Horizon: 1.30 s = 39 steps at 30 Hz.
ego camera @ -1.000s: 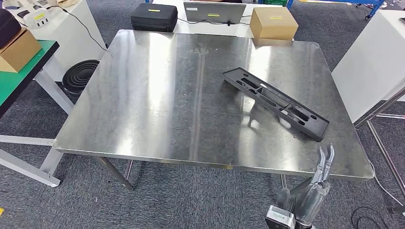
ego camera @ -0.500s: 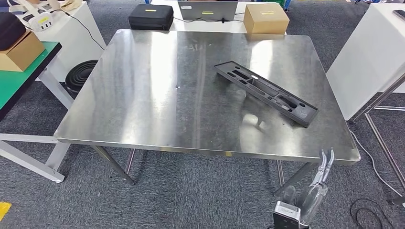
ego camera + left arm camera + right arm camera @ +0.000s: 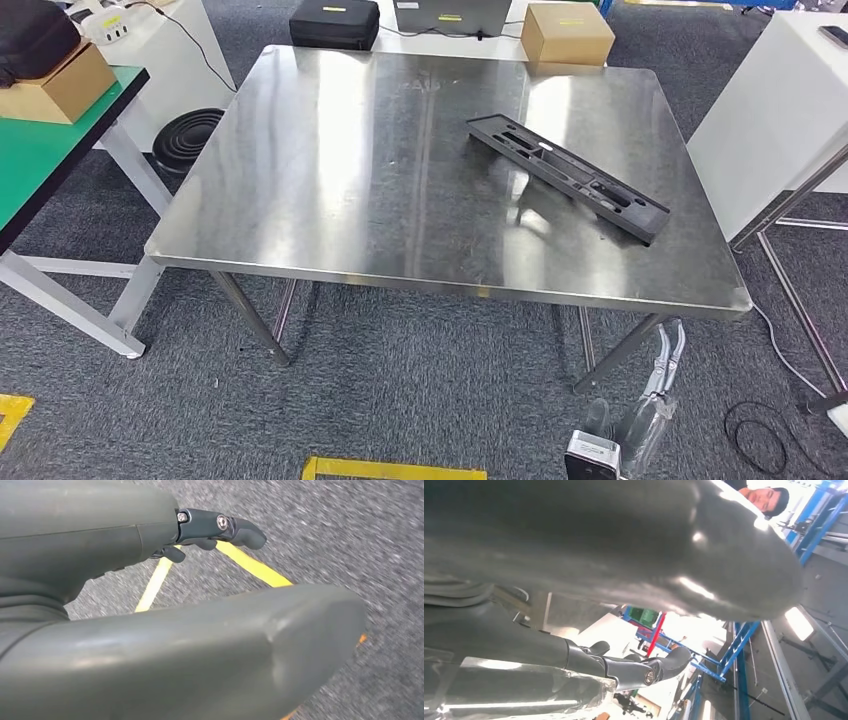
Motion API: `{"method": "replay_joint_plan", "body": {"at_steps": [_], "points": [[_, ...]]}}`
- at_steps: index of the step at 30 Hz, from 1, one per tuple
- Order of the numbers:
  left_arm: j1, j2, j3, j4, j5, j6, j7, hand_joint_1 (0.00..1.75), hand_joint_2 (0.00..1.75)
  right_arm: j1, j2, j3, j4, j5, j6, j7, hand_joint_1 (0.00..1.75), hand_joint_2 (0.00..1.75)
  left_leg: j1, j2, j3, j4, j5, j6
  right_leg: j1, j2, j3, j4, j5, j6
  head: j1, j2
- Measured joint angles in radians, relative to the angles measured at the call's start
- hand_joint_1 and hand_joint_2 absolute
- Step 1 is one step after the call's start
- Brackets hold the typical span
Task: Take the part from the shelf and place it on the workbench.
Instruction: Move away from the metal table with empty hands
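Observation:
The black part [image 3: 565,175], a long flat tray-like piece with cut-outs, lies slantwise on the right half of the steel workbench [image 3: 350,170]. My right hand [image 3: 655,400] hangs low in front of the bench's near right corner, well clear of the part, fingers stretched out and holding nothing. In the right wrist view its dark fingers [image 3: 639,670] are bare too. In the left wrist view my left hand [image 3: 150,630] hangs over grey carpet, its fingers [image 3: 220,527] extended and holding nothing.
Behind the bench stand a black case [image 3: 334,22], a laptop [image 3: 452,14] and a cardboard box [image 3: 567,33]. A green table [image 3: 40,160] is at the left, a white cabinet [image 3: 780,110] at the right. Yellow floor tape [image 3: 390,468] and a cable [image 3: 760,440] lie near me. A person [image 3: 769,497] stands nearby.
The whole picture has shifted: the camera has drawn back from the bench, bringing floor and yellow tape into view. The part lies as before. My right hand sits lower in the picture.

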Motion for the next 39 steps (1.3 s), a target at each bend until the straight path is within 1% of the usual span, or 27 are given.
{"method": "replay_joint_plan", "body": {"at_steps": [1, 2, 4, 6, 8, 10, 11, 12, 14, 15, 16, 17, 19, 20, 22, 24, 26, 27, 29, 30, 31, 33, 34, 35, 37, 38, 39], "points": [[0.000, 0.000, 0.000, 0.000, -0.003, -0.001, 0.000, 0.00, 0.00, 0.001, 0.000, -0.001, 0.001, 0.000, 0.000, 0.000, 0.00, 0.00, 0.000, 0.001, -0.016, 0.001, 0.012, -0.002, -0.003, 0.000, 0.003, 0.032, -0.003, 0.011, 0.000, 0.000], [0.001, 0.000, 0.001, 0.000, -0.005, -0.003, 0.000, 0.00, 0.00, 0.002, 0.000, -0.002, 0.002, 0.000, 0.000, 0.000, 0.00, 0.00, 0.000, 0.002, -0.032, 0.002, 0.023, -0.006, -0.005, 0.000, 0.025, 0.028, 0.012, 0.024, 0.000, 0.000], [0.001, 0.000, 0.001, 0.000, -0.009, -0.006, -0.001, 0.00, 0.00, 0.003, 0.000, -0.005, 0.002, -0.004, 0.000, 0.000, 0.00, 0.00, 0.000, 0.002, -0.056, 0.010, 0.042, -0.016, -0.009, -0.001, 0.121, -0.083, 0.049, 0.040, 0.001, 0.000], [0.001, 0.000, 0.001, 0.000, -0.011, -0.007, -0.002, 0.00, 0.00, 0.002, 0.000, -0.007, 0.002, -0.007, 0.000, 0.000, 0.00, 0.00, -0.004, 0.001, -0.074, 0.023, 0.058, -0.028, -0.004, 0.001, 0.222, -0.230, 0.049, 0.035, 0.001, 0.000], [0.001, 0.001, 0.002, 0.000, -0.014, -0.007, -0.005, 0.00, 0.00, 0.004, 0.001, -0.008, 0.001, -0.009, 0.000, 0.000, 0.00, 0.00, -0.006, 0.001, -0.085, 0.031, 0.075, -0.040, 0.004, 0.004, 0.252, -0.288, 0.039, 0.020, -0.001, 0.000], [0.005, 0.002, 0.002, 0.000, -0.017, -0.007, -0.006, 0.00, 0.00, 0.008, 0.003, -0.011, 0.002, -0.009, 0.000, 0.000, 0.00, 0.00, 0.000, -0.001, -0.093, 0.037, 0.074, -0.053, -0.006, 0.003, 0.233, -0.281, 0.052, 0.001, -0.005, 0.000], [0.008, 0.003, 0.003, 0.001, -0.017, -0.007, -0.006, 0.00, 0.00, 0.010, 0.004, -0.012, 0.002, -0.009, 0.000, 0.000, 0.00, 0.00, 0.004, -0.003, -0.101, 0.055, 0.047, -0.058, -0.011, 0.001, 0.224, -0.280, 0.062, -0.012, -0.006, 0.000], [0.010, 0.004, 0.003, 0.001, -0.018, -0.007, -0.006, 0.00, 0.00, 0.010, 0.006, -0.013, 0.002, -0.008, 0.000, 0.000, 0.00, 0.00, 0.008, -0.004, -0.113, 0.088, 0.004, -0.064, -0.016, -0.001, 0.214, -0.281, 0.073, -0.024, -0.008, 0.000], [0.013, 0.004, 0.003, 0.001, -0.019, -0.007, -0.005, 0.00, 0.00, 0.012, 0.006, -0.015, 0.003, -0.011, 0.000, 0.000, 0.00, 0.00, 0.013, -0.006, -0.143, 0.213, -0.105, -0.074, -0.012, -0.003, 0.187, -0.279, 0.098, -0.037, -0.008, 0.000], [0.014, 0.004, 0.003, 0.001, -0.019, -0.008, -0.005, 0.00, 0.00, 0.013, 0.006, -0.015, 0.004, -0.013, 0.000, 0.000, 0.00, 0.00, 0.016, -0.007, -0.153, 0.277, -0.136, -0.079, -0.011, -0.004, 0.174, -0.278, 0.110, -0.037, -0.008, 0.000], [0.014, 0.005, 0.003, 0.001, -0.019, -0.008, -0.005, 0.00, 0.00, 0.014, 0.006, -0.015, 0.005, -0.014, 0.000, 0.000, 0.00, 0.00, 0.019, -0.008, -0.152, 0.322, -0.143, -0.083, -0.010, -0.004, 0.159, -0.276, 0.123, -0.034, -0.008, 0.000], [0.014, 0.005, 0.003, 0.001, -0.020, -0.008, -0.005, 0.00, 0.00, 0.015, 0.006, -0.016, 0.006, -0.015, 0.000, 0.000, 0.00, 0.00, 0.023, -0.008, -0.131, 0.327, -0.124, -0.086, -0.011, -0.004, 0.144, -0.272, 0.133, -0.030, -0.008, 0.000], [0.013, 0.007, 0.003, 0.001, -0.020, -0.008, -0.005, 0.00, 0.00, 0.015, 0.006, -0.017, 0.008, -0.016, 0.000, 0.000, 0.00, 0.00, 0.031, -0.009, -0.041, 0.233, -0.077, -0.091, -0.015, -0.004, 0.116, -0.259, 0.148, -0.020, -0.009, 0.000], [0.013, 0.007, 0.003, 0.001, -0.020, -0.008, -0.005, 0.00, 0.00, 0.016, 0.006, -0.018, 0.008, -0.017, 0.000, 0.000, 0.00, 0.00, 0.032, -0.012, 0.013, 0.159, -0.075, -0.092, -0.014, -0.003, 0.104, -0.252, 0.154, -0.013, -0.009, 0.000], [0.012, 0.008, 0.003, 0.001, -0.022, -0.008, -0.006, 0.00, 0.00, 0.015, 0.006, -0.018, 0.008, -0.020, 0.000, 0.000, 0.00, 0.00, 0.028, -0.018, 0.074, 0.060, -0.095, -0.086, -0.011, -0.003, 0.090, -0.245, 0.167, 0.004, -0.008, 0.000], [0.012, 0.009, 0.003, 0.001, -0.024, -0.008, -0.006, 0.00, 0.00, 0.016, 0.005, -0.018, 0.010, -0.025, 0.000, 0.000, 0.00, 0.00, 0.018, -0.019, 0.069, 0.044, -0.092, -0.070, -0.008, -0.004, 0.084, -0.252, 0.184, 0.023, -0.005, 0.000], [0.012, 0.008, 0.003, 0.001, -0.027, -0.008, -0.006, 0.00, 0.00, 0.018, 0.003, -0.019, 0.011, -0.029, 0.000, 0.000, 0.00, 0.00, 0.014, -0.013, 0.049, 0.032, -0.067, -0.044, -0.006, -0.003, 0.067, -0.238, 0.171, 0.028, -0.004, 0.000], [0.012, 0.007, 0.003, 0.001, -0.029, -0.008, -0.006, 0.00, 0.00, 0.018, 0.002, -0.019, 0.011, -0.030, 0.000, 0.000, 0.00, 0.00, 0.014, -0.009, 0.035, 0.026, -0.051, -0.032, -0.005, -0.002, 0.052, -0.208, 0.137, 0.021, -0.002, 0.000], [0.012, 0.007, 0.003, 0.001, -0.030, -0.008, -0.006, 0.00, 0.00, 0.018, -0.001, -0.019, 0.012, -0.031, 0.000, 0.000, 0.00, 0.00, 0.010, -0.004, 0.002, 0.023, -0.023, -0.018, -0.004, -0.002, 0.016, -0.093, 0.036, 0.003, 0.003, 0.000], [0.012, 0.007, 0.003, 0.001, -0.031, -0.008, -0.006, 0.00, 0.00, 0.018, -0.003, -0.019, 0.013, -0.031, 0.000, 0.000, 0.00, 0.00, 0.007, -0.002, -0.016, 0.023, -0.009, -0.016, -0.004, -0.002, 0.005, -0.029, 0.000, 0.000, 0.006, 0.000], [0.012, 0.007, 0.003, 0.001, -0.032, -0.008, -0.006, 0.00, 0.00, 0.018, -0.005, -0.019, 0.015, -0.031, 0.000, 0.000, 0.00, 0.00, 0.004, -0.001, -0.033, 0.024, 0.005, -0.016, -0.003, -0.002, 0.004, 0.019, -0.010, 0.005, 0.007, 0.000], [0.012, 0.007, 0.003, 0.002, -0.034, -0.009, -0.006, 0.00, 0.00, 0.017, -0.007, -0.020, 0.018, -0.032, 0.000, 0.000, 0.00, 0.00, -0.002, 0.002, -0.066, 0.025, 0.033, -0.017, 0.000, -0.002, 0.043, 0.030, 0.026, 0.021, 0.008, 0.000], [0.012, 0.006, 0.003, 0.002, -0.036, -0.009, -0.006, 0.00, 0.00, 0.016, -0.008, -0.020, 0.020, -0.032, 0.000, 0.000, 0.00, 0.00, -0.005, 0.002, -0.080, 0.026, 0.048, -0.019, 0.003, -0.002, 0.087, -0.013, 0.049, 0.025, 0.008, 0.000], [0.012, 0.006, 0.003, 0.002, -0.037, -0.010, -0.006, 0.00, 0.00, 0.015, -0.009, -0.020, 0.021, -0.032, 0.000, 0.000, 0.00, 0.00, -0.009, 0.001, -0.094, 0.028, 0.061, -0.022, 0.006, -0.002, 0.149, -0.088, 0.056, 0.021, 0.008, 0.000], [0.012, 0.005, 0.003, 0.002, -0.040, -0.010, -0.006, 0.00, 0.00, 0.011, -0.010, -0.020, 0.022, -0.033, 0.000, 0.000, 0.00, 0.00, -0.015, 0.002, -0.110, 0.028, 0.086, -0.032, 0.016, -0.001, 0.253, -0.245, 0.032, 0.002, 0.006, 0.000], [0.013, 0.005, 0.003, 0.002, -0.040, -0.010, -0.006, 0.00, 0.00, 0.009, -0.011, -0.020, 0.022, -0.033, 0.000, 0.000, 0.00, 0.00, -0.016, 0.002, -0.113, 0.026, 0.098, -0.037, 0.020, -0.001, 0.277, -0.291, 0.020, -0.007, 0.004, 0.000], [0.013, 0.005, 0.003, 0.002, -0.041, -0.010, -0.006, 0.00, 0.00, 0.009, -0.012, -0.021, 0.023, -0.036, 0.000, 0.000, 0.00, 0.00, -0.015, 0.003, -0.116, 0.024, 0.110, -0.041, 0.021, -0.001, 0.276, -0.307, 0.020, -0.014, 0.002, 0.000]]}}
